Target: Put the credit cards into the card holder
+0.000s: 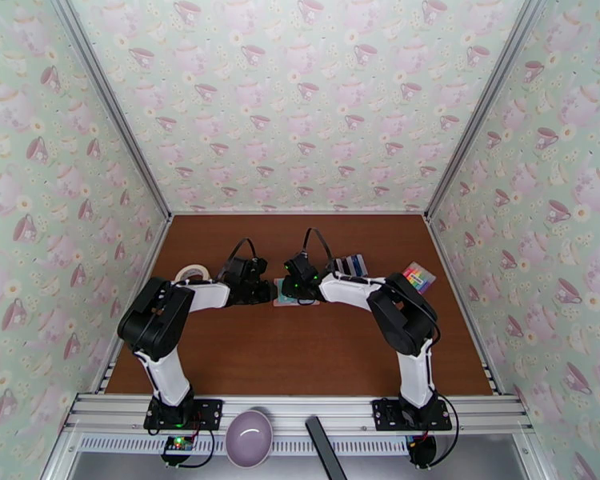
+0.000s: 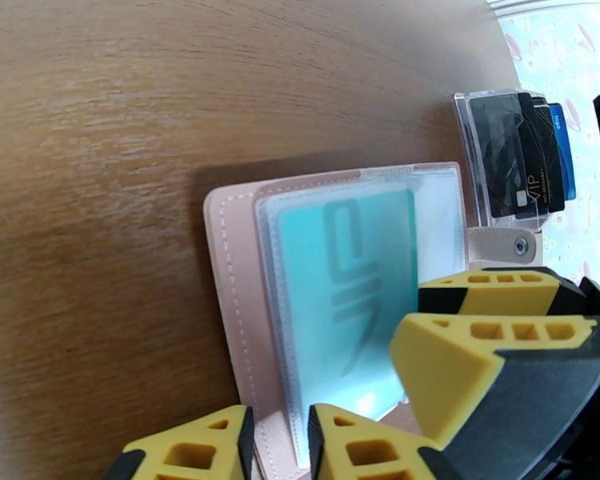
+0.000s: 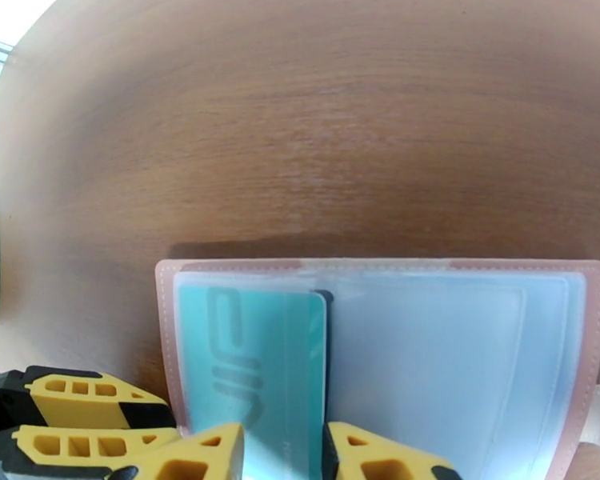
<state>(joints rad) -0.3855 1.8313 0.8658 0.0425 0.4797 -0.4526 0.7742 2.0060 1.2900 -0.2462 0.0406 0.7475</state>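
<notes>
Currently, the card holder [image 3: 594, 338] lies open and flat at the middle of the brown surface [image 1: 300, 354], with its pink stitched cover underneath and its pale clear pockets facing up. One pocket holds a teal card [image 3: 252, 346] with dark lettering, and a dark edge shows along that card's right side. The snap tab [image 2: 496, 246] projects from the holder toward the credit cards [image 2: 532, 158]. These stand bunched upright in a clear stand [image 2: 468, 146] at about 2 o'clock from the holder in the top view. Several cards are black and one at the back is blue. The stand sits just beside the holder; whether they touch cannot be told.

The left gripper [image 2: 280, 418] stands at the holder's 9 o'clock side, jaws narrowly apart over the cover's edge. The right gripper [image 3: 282, 432] stands at the 2 o'clock side, jaws likewise narrowly apart above the teal card's pocket. Whether either gripper touches the holder cannot be told. From above, both grippers cover most of the holder.

Also on the surface are a tape roll [image 1: 192, 274] at 9 o'clock, beyond the left arm, and a multicoloured block [image 1: 418, 275] at 3 o'clock. A purple bowl [image 1: 249, 438] sits at 6 o'clock on the near rail.
</notes>
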